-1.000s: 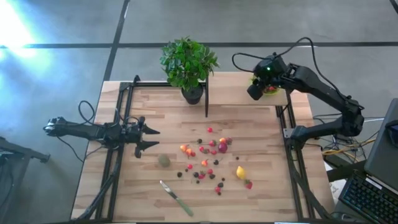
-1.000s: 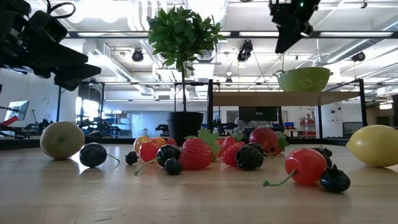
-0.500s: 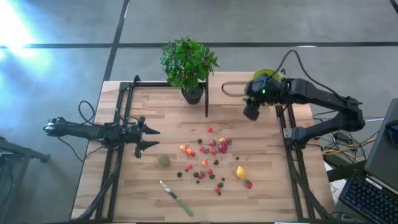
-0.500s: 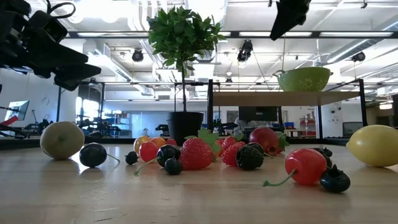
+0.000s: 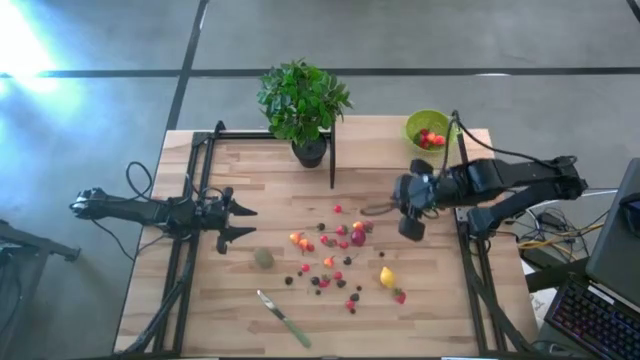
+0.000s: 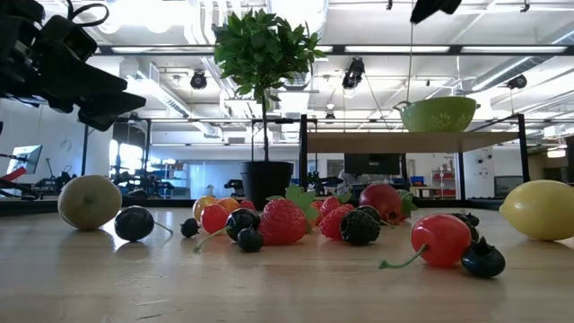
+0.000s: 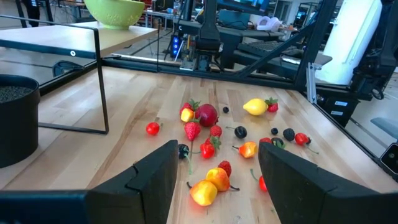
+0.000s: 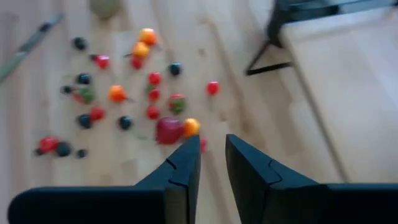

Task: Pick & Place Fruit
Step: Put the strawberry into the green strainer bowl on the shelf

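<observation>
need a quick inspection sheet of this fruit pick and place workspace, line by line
surface: wooden table, with a raised shelf at the far right corner.
job's things: small fruits scattered mid-table; lemon; dull-green ball; a few red fruits in the green bowl on the shelf.
clutter: potted plant; knife near the front edge.
grippers: right hand above the fruits, fingers narrowly apart, empty; left hand open, waiting at the left.
cables: cable on the left arm.
surroundings: keyboard at the right.
</observation>
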You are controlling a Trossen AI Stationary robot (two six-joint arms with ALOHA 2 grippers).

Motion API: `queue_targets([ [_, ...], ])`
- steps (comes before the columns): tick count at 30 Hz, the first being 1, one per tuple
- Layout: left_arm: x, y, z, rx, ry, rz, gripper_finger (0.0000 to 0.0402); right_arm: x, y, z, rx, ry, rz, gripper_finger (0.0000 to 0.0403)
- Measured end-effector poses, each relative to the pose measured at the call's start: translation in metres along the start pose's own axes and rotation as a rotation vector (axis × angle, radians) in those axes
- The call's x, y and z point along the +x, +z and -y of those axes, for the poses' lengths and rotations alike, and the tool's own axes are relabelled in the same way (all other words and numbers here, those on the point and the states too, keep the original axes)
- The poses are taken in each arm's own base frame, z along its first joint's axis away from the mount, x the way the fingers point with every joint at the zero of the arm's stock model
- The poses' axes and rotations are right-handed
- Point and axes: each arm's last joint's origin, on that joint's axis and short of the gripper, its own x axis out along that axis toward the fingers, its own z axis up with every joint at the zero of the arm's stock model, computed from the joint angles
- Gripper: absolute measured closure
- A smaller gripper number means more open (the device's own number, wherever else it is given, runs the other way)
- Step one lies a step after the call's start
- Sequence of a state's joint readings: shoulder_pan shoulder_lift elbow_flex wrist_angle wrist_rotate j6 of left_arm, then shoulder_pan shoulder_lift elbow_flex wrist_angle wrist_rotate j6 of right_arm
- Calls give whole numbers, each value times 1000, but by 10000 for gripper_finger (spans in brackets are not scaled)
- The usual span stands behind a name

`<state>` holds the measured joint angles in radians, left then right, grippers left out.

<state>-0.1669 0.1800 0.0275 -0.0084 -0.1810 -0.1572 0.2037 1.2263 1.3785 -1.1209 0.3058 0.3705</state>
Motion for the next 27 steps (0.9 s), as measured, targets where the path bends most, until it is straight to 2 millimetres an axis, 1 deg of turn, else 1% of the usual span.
queue_targets([
  [5,0,0,0,0,0,0,172,-6,-10,-22,-19,63,2,344],
  [9,0,0,0,0,-1,0,172,-2,-21,-43,-36,101,-31,346],
  [13,0,0,0,0,0,0,172,10,-33,-68,-68,117,-83,344],
  [21,0,0,0,0,0,0,172,39,-58,-118,-199,101,-202,332],
  [27,0,0,0,0,-1,0,172,56,-77,-145,-201,66,-272,315],
])
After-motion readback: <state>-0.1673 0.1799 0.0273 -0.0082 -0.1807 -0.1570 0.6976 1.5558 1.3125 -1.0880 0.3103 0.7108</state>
